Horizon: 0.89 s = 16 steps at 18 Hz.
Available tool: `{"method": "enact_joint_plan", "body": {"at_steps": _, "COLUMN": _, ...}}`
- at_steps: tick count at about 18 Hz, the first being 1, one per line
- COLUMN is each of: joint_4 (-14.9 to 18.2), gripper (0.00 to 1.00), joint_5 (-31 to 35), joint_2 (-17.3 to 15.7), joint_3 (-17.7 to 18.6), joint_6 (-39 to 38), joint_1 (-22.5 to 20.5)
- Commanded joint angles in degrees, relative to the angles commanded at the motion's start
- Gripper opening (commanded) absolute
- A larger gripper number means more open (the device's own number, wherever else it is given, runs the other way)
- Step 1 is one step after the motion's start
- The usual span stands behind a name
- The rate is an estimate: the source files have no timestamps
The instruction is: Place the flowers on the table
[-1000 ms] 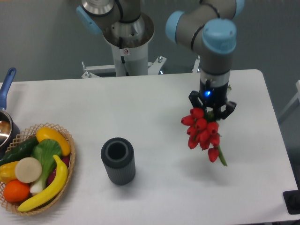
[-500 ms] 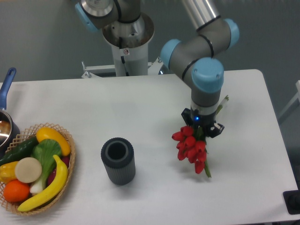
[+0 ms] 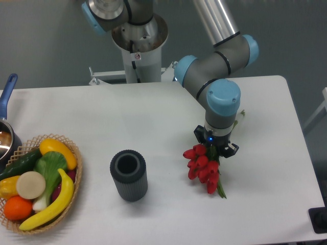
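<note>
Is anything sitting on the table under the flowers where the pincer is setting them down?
Nothing visible. The pincer holds the flowers over a bare patch of the table. The dark ribbed cup stands well off to one side, and the fruit basket is farther still.

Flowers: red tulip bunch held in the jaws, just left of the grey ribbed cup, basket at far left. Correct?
Not quite. The fixed camera shows the flowers to the right of the grey ribbed cup, not left. The gripper does hold them, and the basket is far left.
</note>
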<state>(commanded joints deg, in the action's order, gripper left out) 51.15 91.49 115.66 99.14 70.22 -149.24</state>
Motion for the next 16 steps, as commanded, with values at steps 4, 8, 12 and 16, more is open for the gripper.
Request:
{"method": "enact_joint_plan", "body": {"at_steps": 4, "joint_4": -0.44, "gripper": 0.93, "joint_5": -0.09, "joint_2": 0.35, "joint_3": -0.09, "joint_6": 0.0, "joint_1": 0.0}}
{"method": "enact_joint_plan", "body": {"at_steps": 8, "joint_4": -0.35, "gripper": 1.0, "joint_5": 0.0, "joint_2": -1.14, "joint_3": 0.53, "joint_6": 0.0, "joint_1": -0.09}}
{"method": "enact_joint_plan", "body": {"at_steps": 12, "joint_4": -0.27, "gripper": 1.0, "joint_5": 0.17, "joint_2": -6.75, "joint_3": -0.26, "joint_6": -0.09, "joint_1": -0.44}}
{"method": "enact_joint_plan", "body": {"at_steps": 16, "joint_4": 1.31, "gripper": 1.0, "joint_5": 0.26, "joint_2": -12.55, "joint_3": -0.26, "joint_6": 0.79, "joint_1": -2.28}}
